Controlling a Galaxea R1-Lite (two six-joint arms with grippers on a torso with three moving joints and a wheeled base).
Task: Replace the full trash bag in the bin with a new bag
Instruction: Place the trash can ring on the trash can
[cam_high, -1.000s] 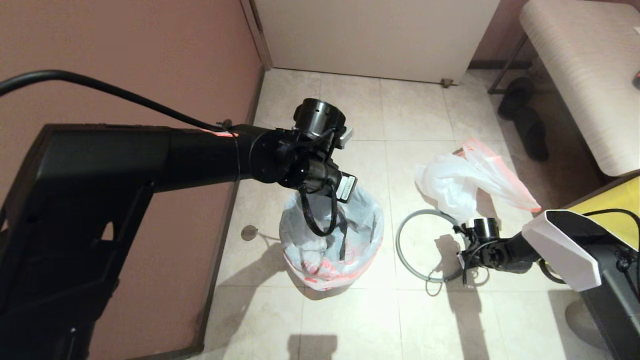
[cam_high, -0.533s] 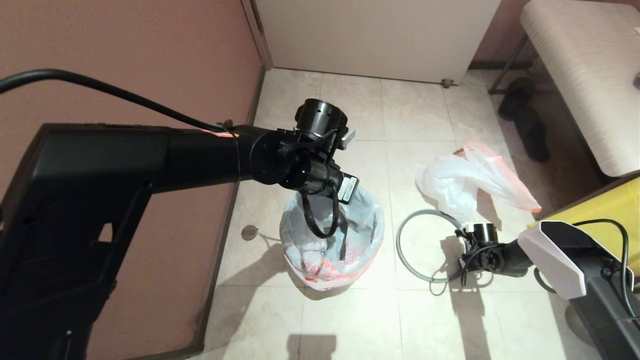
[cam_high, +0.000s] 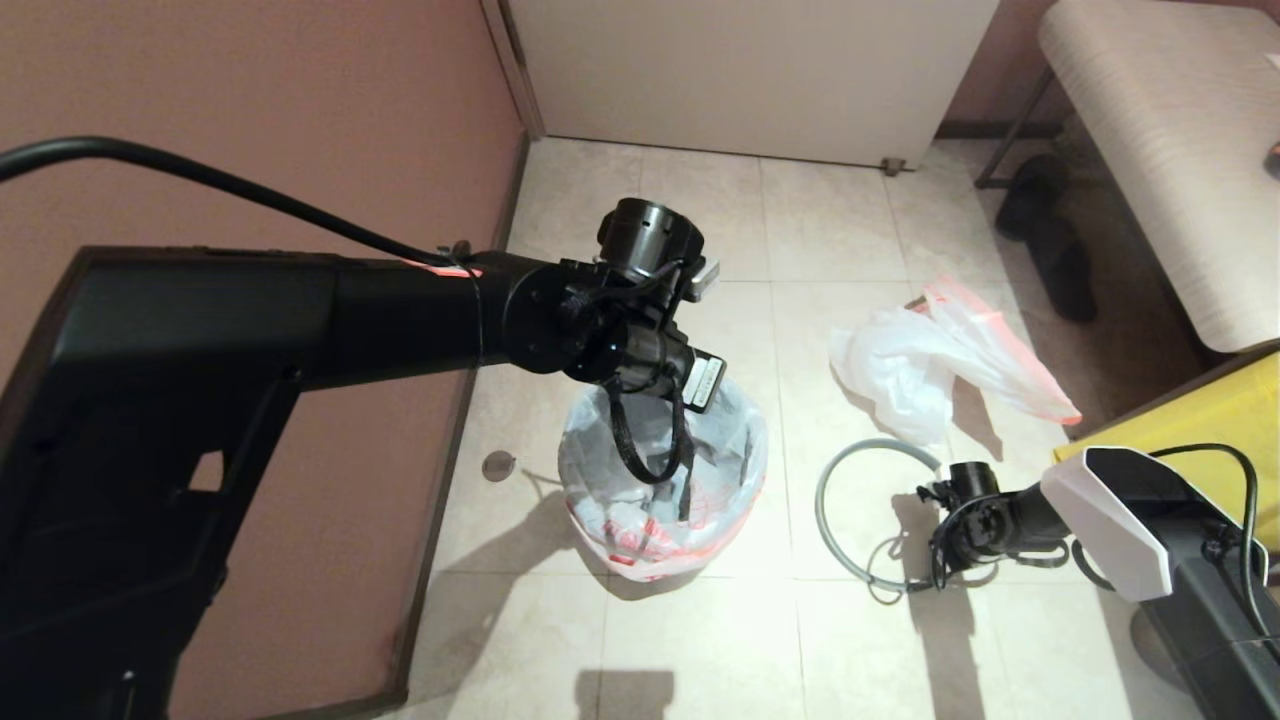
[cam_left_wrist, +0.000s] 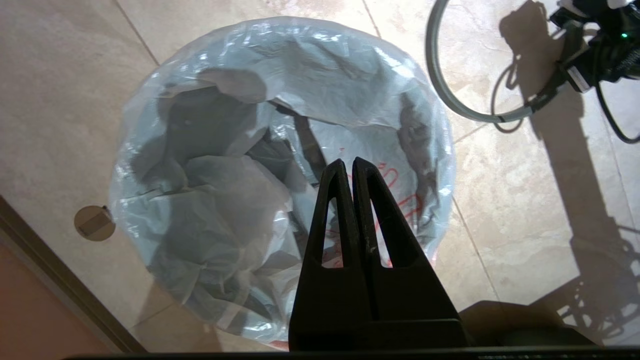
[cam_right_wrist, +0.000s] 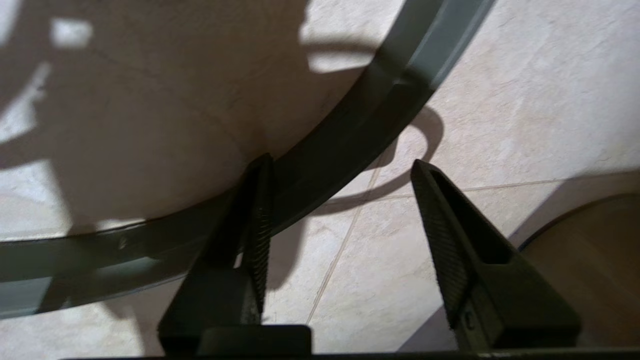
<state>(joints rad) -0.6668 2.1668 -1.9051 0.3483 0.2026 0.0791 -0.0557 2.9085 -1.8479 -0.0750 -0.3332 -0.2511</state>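
A thin white bag with red print, the new bag (cam_high: 660, 500), lines the bin and drapes over its rim; the bin shows only as dark patches through the plastic (cam_left_wrist: 185, 120). My left gripper (cam_left_wrist: 348, 162) hangs shut and empty just above the bag's open mouth. The grey ring rim (cam_high: 835, 500) lies on the tiles to the right of the bin. My right gripper (cam_right_wrist: 340, 160) is low over the ring (cam_right_wrist: 350, 125), open, with one fingertip overlapping it and part of it between the fingers. Farther back lies a white bag with pink-red handles, the full trash bag (cam_high: 930, 360).
A pink wall (cam_high: 300, 120) runs close along the bin's left side, with a white door (cam_high: 750, 70) at the back. A bench (cam_high: 1180, 150) with dark shoes (cam_high: 1050, 240) under it stands at the right. A yellow bag (cam_high: 1235, 410) sits by my right arm. A round floor cover (cam_high: 497, 465) lies near the wall.
My right gripper has drawn back a little toward me, and the grey ring has slid slightly to the right with it. The left arm has barely moved.
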